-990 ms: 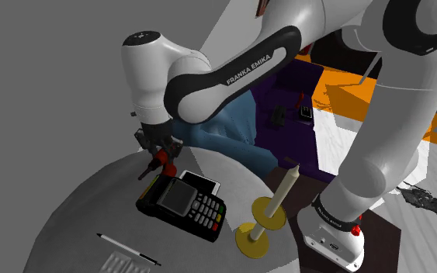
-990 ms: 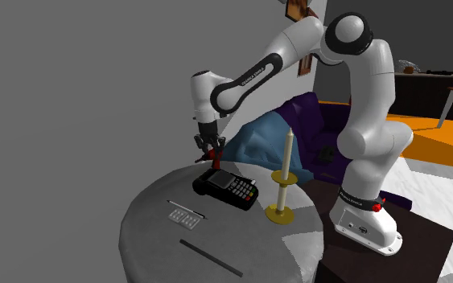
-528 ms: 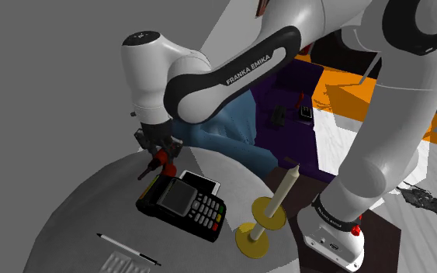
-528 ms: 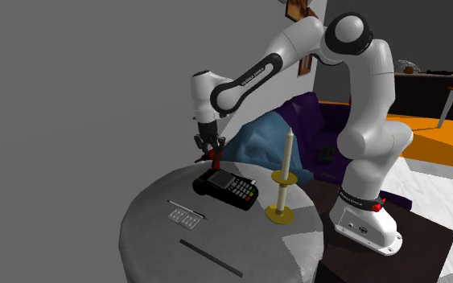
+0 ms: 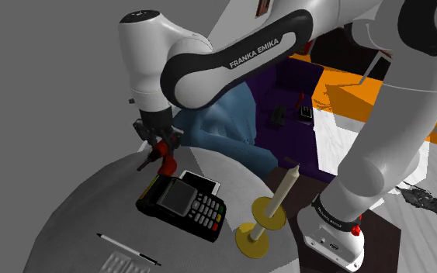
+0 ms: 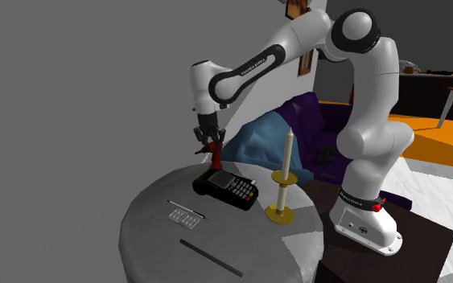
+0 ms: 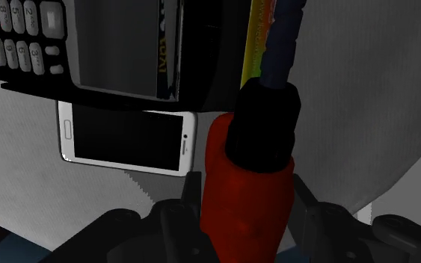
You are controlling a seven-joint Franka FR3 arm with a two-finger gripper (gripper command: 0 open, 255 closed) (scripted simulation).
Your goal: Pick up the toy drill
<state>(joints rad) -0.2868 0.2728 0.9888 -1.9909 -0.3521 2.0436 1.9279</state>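
Observation:
The toy drill (image 5: 163, 160) has a red body, a black chuck and a bluish bit. It hangs in the air just above the back edge of the round grey table (image 5: 77, 217). My black gripper (image 5: 158, 143) is shut on its red body from above. In the wrist view the drill (image 7: 247, 187) sits clasped between the two fingers (image 7: 191, 191), its bit pointing towards the card terminal (image 7: 111, 45). In the second exterior view the gripper (image 6: 208, 143) holds the drill (image 6: 214, 154) over the table's far rim.
A black card terminal (image 5: 184, 203) lies just beneath the drill with a white phone (image 5: 201, 182) beside it. A yellow candle holder (image 5: 259, 229) with a tall candle stands towards the stand. A pen (image 5: 127, 248) lies near the front. A blue cushion (image 5: 224, 128) is behind the table.
The arm has risen a little, carrying the drill up and away from the table. The grip on the drill is unchanged.

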